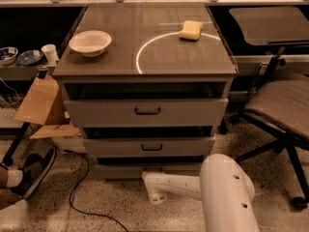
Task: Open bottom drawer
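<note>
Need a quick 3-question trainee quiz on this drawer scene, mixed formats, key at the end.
1. True or false: the bowl sits on the left side of the cabinet top.
2. Where is the gripper? A) resting on the cabinet top B) low near the floor, just in front of the bottom drawer C) at the top drawer's handle
3. Fill in: to the right of the cabinet stands an office ___.

Key: 1 true; 2 B; 3 chair.
</note>
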{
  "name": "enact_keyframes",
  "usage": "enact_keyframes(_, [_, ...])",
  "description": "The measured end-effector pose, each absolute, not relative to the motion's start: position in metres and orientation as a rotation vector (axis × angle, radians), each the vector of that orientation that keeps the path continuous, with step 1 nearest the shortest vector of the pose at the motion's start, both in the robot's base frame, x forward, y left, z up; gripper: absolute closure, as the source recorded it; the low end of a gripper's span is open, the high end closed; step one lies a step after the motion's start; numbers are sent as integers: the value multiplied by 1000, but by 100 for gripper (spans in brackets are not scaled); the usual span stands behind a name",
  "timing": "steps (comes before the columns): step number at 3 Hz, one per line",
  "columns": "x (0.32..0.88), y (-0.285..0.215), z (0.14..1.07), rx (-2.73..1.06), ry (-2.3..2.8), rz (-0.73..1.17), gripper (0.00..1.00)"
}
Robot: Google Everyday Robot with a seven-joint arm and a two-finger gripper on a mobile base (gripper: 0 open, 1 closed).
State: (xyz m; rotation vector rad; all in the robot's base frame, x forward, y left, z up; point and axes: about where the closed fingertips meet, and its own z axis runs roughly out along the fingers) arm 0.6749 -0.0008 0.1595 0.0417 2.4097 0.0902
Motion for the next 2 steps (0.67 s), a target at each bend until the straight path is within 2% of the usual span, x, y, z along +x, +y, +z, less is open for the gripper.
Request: enact_keyframes(2, [665,-1,159,35,2412,89,100])
